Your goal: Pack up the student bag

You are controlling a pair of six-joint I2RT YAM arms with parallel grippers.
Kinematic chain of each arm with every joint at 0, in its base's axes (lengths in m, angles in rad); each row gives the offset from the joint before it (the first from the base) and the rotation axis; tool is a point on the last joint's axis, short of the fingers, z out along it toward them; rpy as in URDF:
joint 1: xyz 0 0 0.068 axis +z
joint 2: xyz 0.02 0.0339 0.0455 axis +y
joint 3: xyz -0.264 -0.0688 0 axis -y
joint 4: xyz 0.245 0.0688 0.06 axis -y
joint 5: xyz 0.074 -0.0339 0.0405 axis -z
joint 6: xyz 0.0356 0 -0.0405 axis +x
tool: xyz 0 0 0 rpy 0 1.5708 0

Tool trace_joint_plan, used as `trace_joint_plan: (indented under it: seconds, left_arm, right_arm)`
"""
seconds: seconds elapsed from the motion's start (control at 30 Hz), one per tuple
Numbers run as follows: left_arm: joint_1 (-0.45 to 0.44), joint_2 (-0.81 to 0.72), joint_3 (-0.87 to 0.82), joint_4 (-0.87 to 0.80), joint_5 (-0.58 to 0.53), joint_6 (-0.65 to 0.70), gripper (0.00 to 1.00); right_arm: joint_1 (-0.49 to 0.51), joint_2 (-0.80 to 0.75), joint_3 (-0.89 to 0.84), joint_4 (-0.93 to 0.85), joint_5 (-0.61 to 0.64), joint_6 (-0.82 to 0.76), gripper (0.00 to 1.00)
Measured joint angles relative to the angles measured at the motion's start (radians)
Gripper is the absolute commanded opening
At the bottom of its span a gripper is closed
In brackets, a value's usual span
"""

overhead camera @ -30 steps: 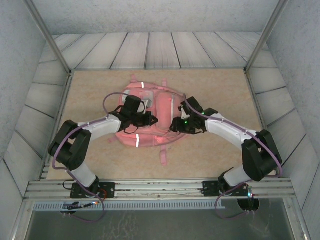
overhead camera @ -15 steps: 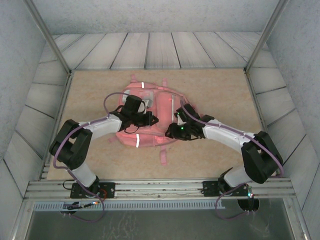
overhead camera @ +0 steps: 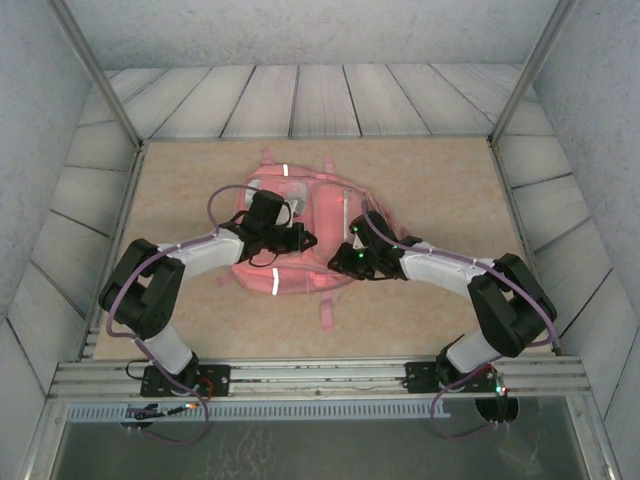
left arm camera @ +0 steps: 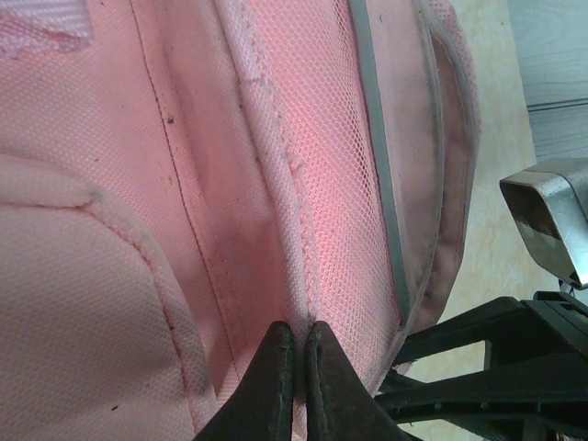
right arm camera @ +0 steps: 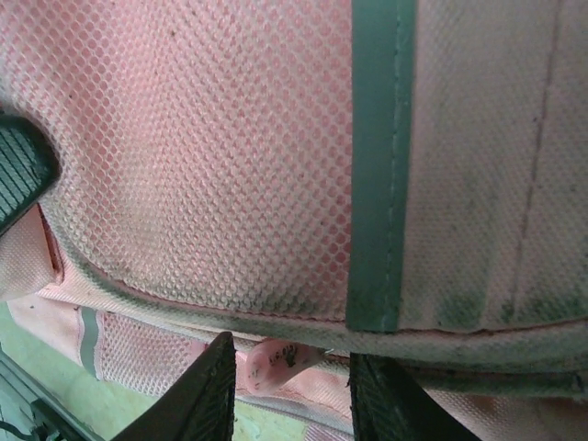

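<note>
The student bag [overhead camera: 312, 215] is a big pink backpack lying flat in the middle of the table. My left gripper [overhead camera: 303, 240] rests on its left half, and its fingers [left arm camera: 276, 367] are shut on a raised seam of pink mesh fabric [left arm camera: 322, 184]. My right gripper [overhead camera: 343, 262] sits at the bag's near right edge. In the right wrist view its jaws stand apart either side of a small pink zip pull [right arm camera: 276, 360], touching neither side of it, under the mesh pocket with a grey strip [right arm camera: 381, 165].
The bag lies on a tan mat [overhead camera: 450, 190] with bare room all round it. Slatted wooden walls [overhead camera: 300, 100] close the back and sides. A loose pink strap [overhead camera: 326, 315] trails toward the near rail [overhead camera: 320, 378]. The right arm's black links [left arm camera: 496, 358] cross beside the bag's edge.
The right gripper has slid left and lower onto the bag's near right edge, and its jaws have narrowed. The left arm has stayed put, still pinching the fabric.
</note>
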Motion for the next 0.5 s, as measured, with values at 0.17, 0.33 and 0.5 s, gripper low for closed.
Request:
trace_joint_plan:
  seconds: [0.17, 0.33, 0.5]
  left_arm:
    - [0.000, 0.000, 0.001, 0.000, 0.002, 0.000, 0.06]
    - [0.000, 0.005, 0.008, -0.004, 0.010, 0.000, 0.06]
    - [0.000, 0.006, 0.012, -0.009, 0.010, 0.002, 0.06]
  right_arm:
    - [0.002, -0.003, -0.016, 0.027, 0.001, 0.018, 0.35]
    - [0.004, -0.005, -0.051, 0.089, 0.000, 0.044, 0.32]
    - [0.016, 0.020, -0.055, 0.130, 0.002, 0.070, 0.26]
